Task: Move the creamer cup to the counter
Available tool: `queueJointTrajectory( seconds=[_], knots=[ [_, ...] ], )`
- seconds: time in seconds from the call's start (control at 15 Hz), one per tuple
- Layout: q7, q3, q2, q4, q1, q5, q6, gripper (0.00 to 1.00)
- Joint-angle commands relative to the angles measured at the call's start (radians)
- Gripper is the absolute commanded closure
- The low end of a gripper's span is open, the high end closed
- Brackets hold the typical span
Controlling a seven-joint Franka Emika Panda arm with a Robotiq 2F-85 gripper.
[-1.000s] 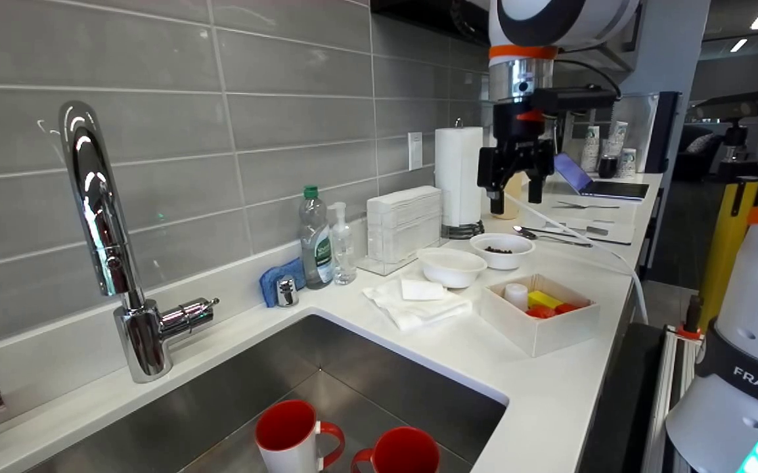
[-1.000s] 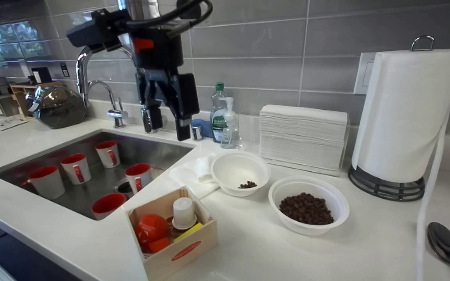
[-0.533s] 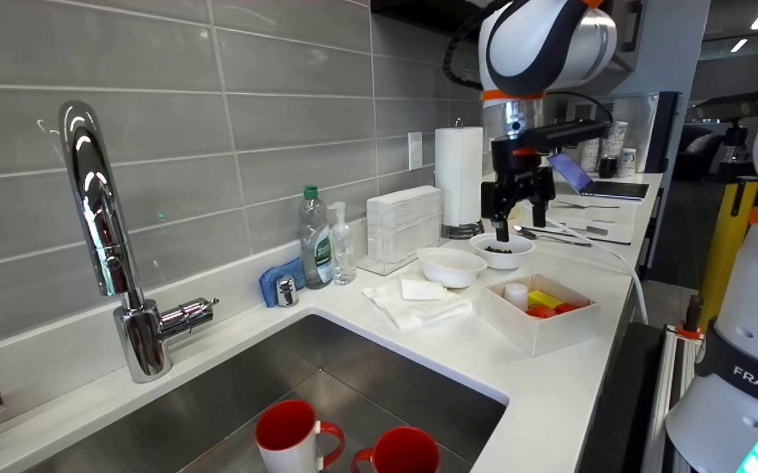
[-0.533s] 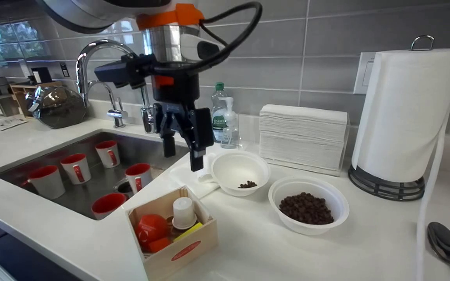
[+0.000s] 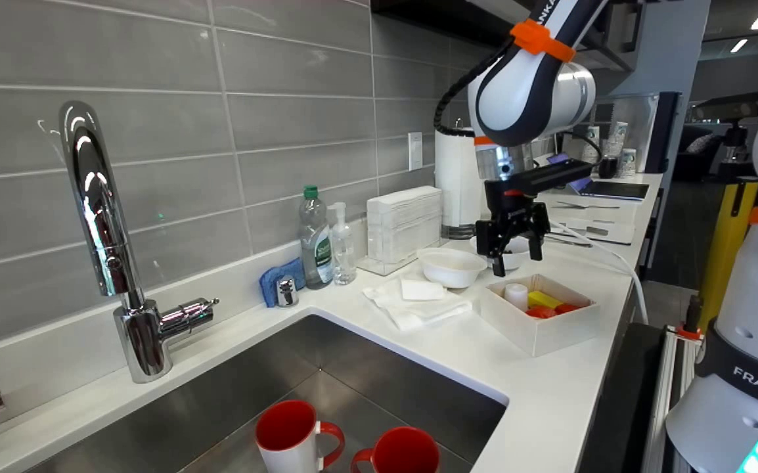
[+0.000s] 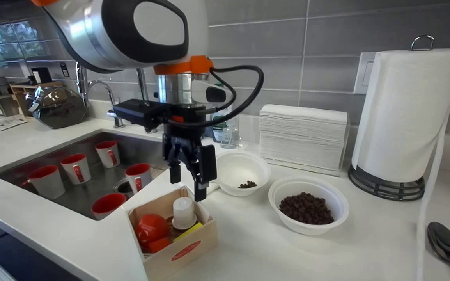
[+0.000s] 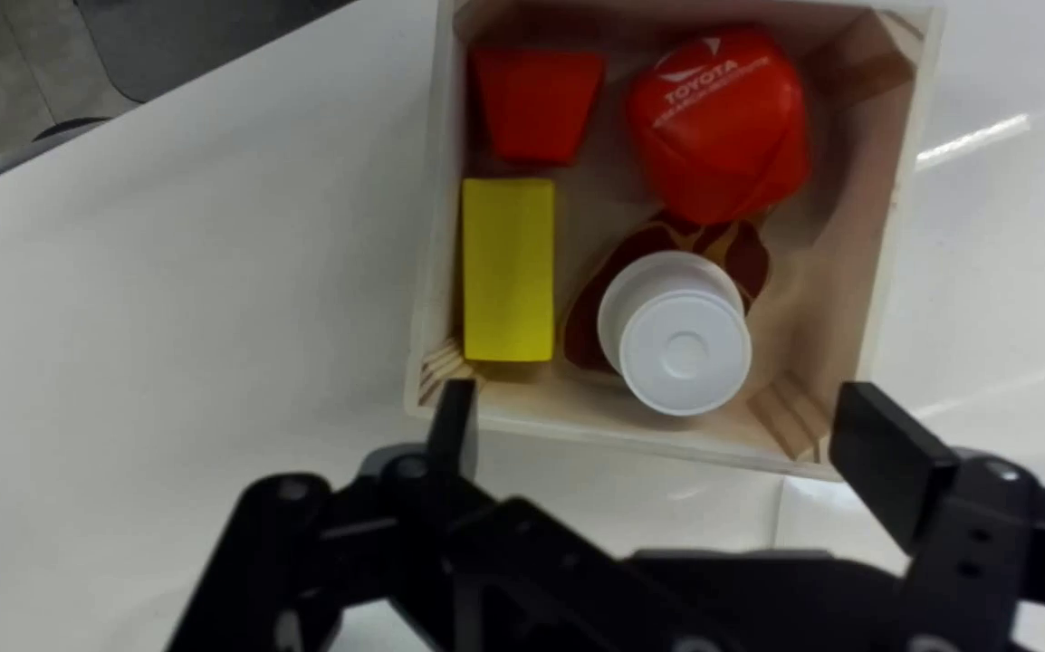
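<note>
1. Moved since the earlier frames: black two-fingered gripper (image 6: 188,185), now lower and nearer the open pale wooden box (image 6: 205,239). Fingers (image 7: 894,462) parted, grip released.
2. Far left in an exterior view: rectangular stainless steel sink (image 6: 143,152) holding white mugs (image 6: 76,169) with red interiors, set into the long smooth white countertop (image 6: 264,257).
3. Right of the sink, on the countertop: the box. Contents, left to right: red rounded object (image 6: 151,228); small red block (image 6: 158,245); white plastic creamer cup (image 6: 183,212), wide rim down; yellow rectangular block (image 7: 509,269). Wrist view: cup beyond the parted fingertips.
4. Beside the box: round white bowl (image 6: 244,168), a few brown bits (image 6: 247,184) inside; then deep white bowl (image 6: 303,187), many dark brown pellets (image 6: 307,208).
5. Behind the bowls: stacked folded white paper towels (image 6: 303,136).
6. Farther right: white paper roll (image 6: 408,117) on black wire stand (image 6: 387,186).
7. Far right: dark glossy spoon (image 6: 445,242).
</note>
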Motion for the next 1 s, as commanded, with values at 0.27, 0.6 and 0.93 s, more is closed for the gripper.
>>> queueJointTrajectory(
  seconds=[0.27, 0.6, 0.93],
  knots=[
    [0.103, -0.025, 0.164, 0.007, 0.021, -0.080, 0.111, 0.00],
    [0.143, -0.047, 0.226, 0.015, 0.043, -0.102, 0.192, 0.35],
    [0.143, -0.054, 0.238, 0.023, 0.065, -0.100, 0.235, 0.77]
  ],
)
